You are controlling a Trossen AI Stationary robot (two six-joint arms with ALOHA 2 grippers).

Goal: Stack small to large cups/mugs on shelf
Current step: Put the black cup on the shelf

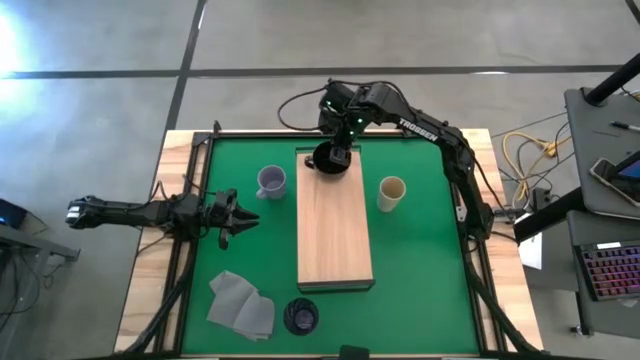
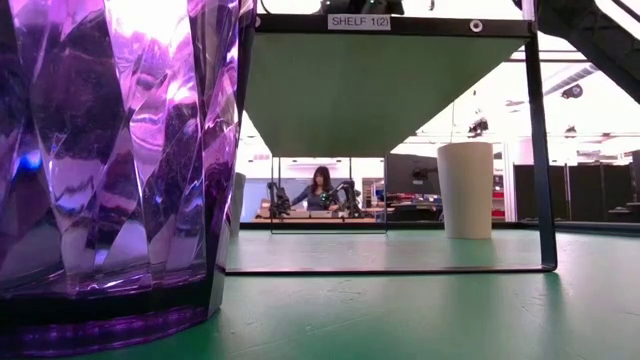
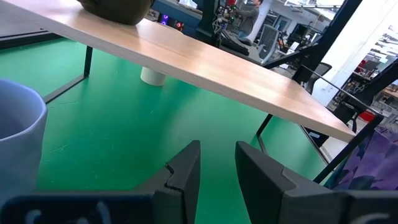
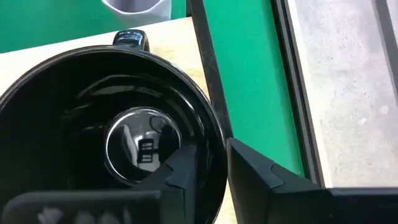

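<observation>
The black mug (image 1: 331, 158) stands upright on the far end of the wooden shelf (image 1: 335, 225). My right gripper (image 4: 211, 171) is over it, with its fingers at the mug's rim. The lavender mug (image 1: 271, 181) stands on the green mat left of the shelf, and the beige cup (image 1: 391, 193) stands on the mat right of it. The purple tumbler (image 1: 301, 316) stands at the mat's near edge. My left gripper (image 1: 240, 215) is open and low over the mat, left of the shelf and just near of the lavender mug (image 3: 18, 143). My right gripper is slightly open around the black mug's rim (image 4: 214, 134), on the side away from the handle (image 4: 132, 38). One finger (image 4: 186, 171) is inside the mug and the other (image 4: 261, 174) outside, coming from above and pointing down. The mug stands upright with its base on the shelf.
A grey folded cloth (image 1: 240, 304) lies on the mat near its left near corner. The shelf stands on thin dark metal legs (image 2: 545, 150) with open space beneath it. A wooden frame (image 1: 185, 200) borders the mat. Most of the shelf's near part is bare board.
</observation>
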